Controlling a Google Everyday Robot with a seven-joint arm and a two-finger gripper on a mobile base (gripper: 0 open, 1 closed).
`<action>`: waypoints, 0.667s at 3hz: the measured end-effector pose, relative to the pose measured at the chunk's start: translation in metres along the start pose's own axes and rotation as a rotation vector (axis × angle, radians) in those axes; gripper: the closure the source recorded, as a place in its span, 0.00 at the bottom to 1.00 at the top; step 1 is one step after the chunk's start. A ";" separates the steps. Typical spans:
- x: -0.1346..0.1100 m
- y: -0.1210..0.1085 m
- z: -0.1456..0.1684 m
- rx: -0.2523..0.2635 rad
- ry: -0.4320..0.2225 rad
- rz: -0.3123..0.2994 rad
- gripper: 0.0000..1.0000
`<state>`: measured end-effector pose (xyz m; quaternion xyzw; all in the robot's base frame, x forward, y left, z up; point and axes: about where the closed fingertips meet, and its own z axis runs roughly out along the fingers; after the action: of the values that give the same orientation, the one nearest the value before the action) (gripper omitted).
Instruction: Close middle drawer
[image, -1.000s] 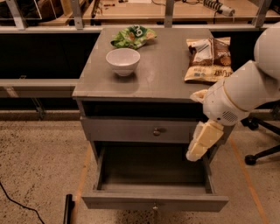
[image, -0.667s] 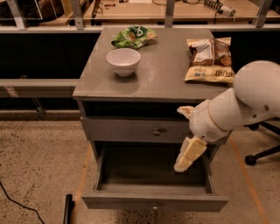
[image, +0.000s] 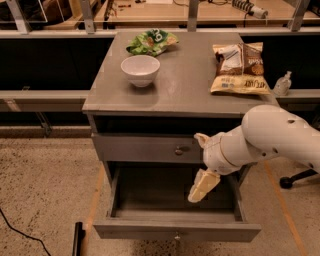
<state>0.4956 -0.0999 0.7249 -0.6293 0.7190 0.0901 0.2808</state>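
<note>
The middle drawer (image: 150, 231) of the grey cabinet (image: 190, 90) stands pulled far out. Its deep box is empty and its front panel faces the floor edge, with a small round knob (image: 176, 236) at the centre. My gripper (image: 202, 186) hangs from the white arm (image: 270, 137), which comes in from the right. It points down and left over the right part of the open box, behind the front panel and not touching it. The narrower drawer (image: 145, 148) above is nearly shut.
On the cabinet top stand a white bowl (image: 140, 69), a green snack bag (image: 151, 42) and a brown chip bag (image: 239, 61). A small bottle (image: 282, 84) sits on the right ledge. A chair base (image: 295, 180) is at the right, a black cable (image: 20, 230) at the lower left.
My arm has swung left and down. The gripper has gone from beside the upper drawer's right end to over the inside of the open drawer. The drawer has not moved.
</note>
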 end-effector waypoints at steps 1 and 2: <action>0.002 0.001 0.001 -0.001 0.001 0.002 0.00; 0.044 0.015 0.023 -0.007 0.026 0.047 0.00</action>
<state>0.4862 -0.1231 0.6796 -0.6143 0.7368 0.0910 0.2673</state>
